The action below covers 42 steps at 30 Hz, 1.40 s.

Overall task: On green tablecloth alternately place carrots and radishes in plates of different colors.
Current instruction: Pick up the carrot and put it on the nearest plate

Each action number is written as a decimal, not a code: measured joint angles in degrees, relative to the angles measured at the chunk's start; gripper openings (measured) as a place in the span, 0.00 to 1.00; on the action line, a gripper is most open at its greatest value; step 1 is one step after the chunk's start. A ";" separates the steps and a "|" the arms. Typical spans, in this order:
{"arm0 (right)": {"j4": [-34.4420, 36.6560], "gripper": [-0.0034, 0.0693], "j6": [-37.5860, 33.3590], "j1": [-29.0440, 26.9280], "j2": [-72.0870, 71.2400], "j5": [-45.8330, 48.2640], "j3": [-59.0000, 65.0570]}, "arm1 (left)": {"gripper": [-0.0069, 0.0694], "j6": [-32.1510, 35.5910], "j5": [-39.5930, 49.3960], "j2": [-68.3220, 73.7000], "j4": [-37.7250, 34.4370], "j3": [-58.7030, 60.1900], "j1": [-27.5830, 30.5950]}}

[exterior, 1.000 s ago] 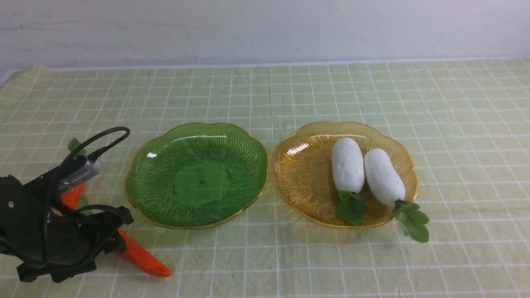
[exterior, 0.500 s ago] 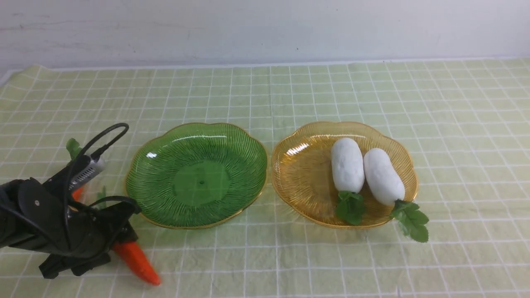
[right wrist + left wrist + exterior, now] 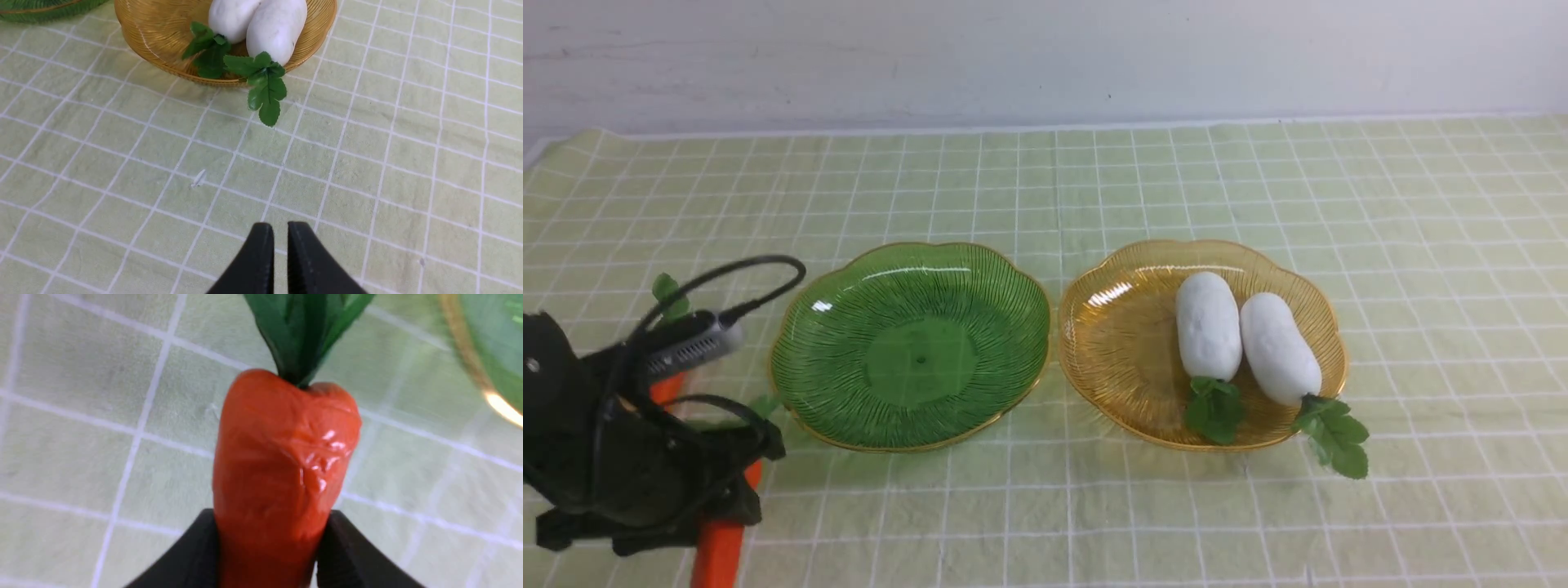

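Our left hand (image 3: 271, 516) grips a carrot (image 3: 282, 457) below its thick end, one finger pressed on each side, the leaves pointing away from the hand. The green plate (image 3: 915, 351) lies near, ahead and to that hand's right. A second carrot (image 3: 663, 390) peeps out just beyond the hand on the cloth (image 3: 367, 163). Our right hand (image 3: 280, 228) is closed on nothing above the surface. Ahead of it two radishes (image 3: 1209, 325) lie side by side in the yellow plate (image 3: 1127, 343).
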 joint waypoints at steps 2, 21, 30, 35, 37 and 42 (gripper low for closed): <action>-0.05 0.11 0.00 0.00 0.00 0.00 0.00 | 0.45 1.37 5.23 -2.94 0.52 -4.45 0.00; 0.10 0.11 0.00 0.00 0.00 -2.92 2.95 | 0.63 16.81 7.13 19.12 -7.74 -34.13 -11.79; 0.15 0.11 0.00 0.00 0.00 -2.96 2.95 | 0.86 16.82 12.40 23.26 -8.70 -42.27 -11.60; 0.30 0.11 0.00 0.00 0.00 -2.96 2.95 | 0.81 16.72 23.12 21.01 0.18 -50.97 -8.59; 0.46 0.11 0.00 0.00 0.00 -2.96 2.95 | 0.79 16.24 25.99 20.40 4.66 -52.77 -7.20; 0.73 0.11 0.00 0.00 0.00 -3.02 2.95 | 0.75 8.11 27.74 20.49 16.82 -51.57 -2.27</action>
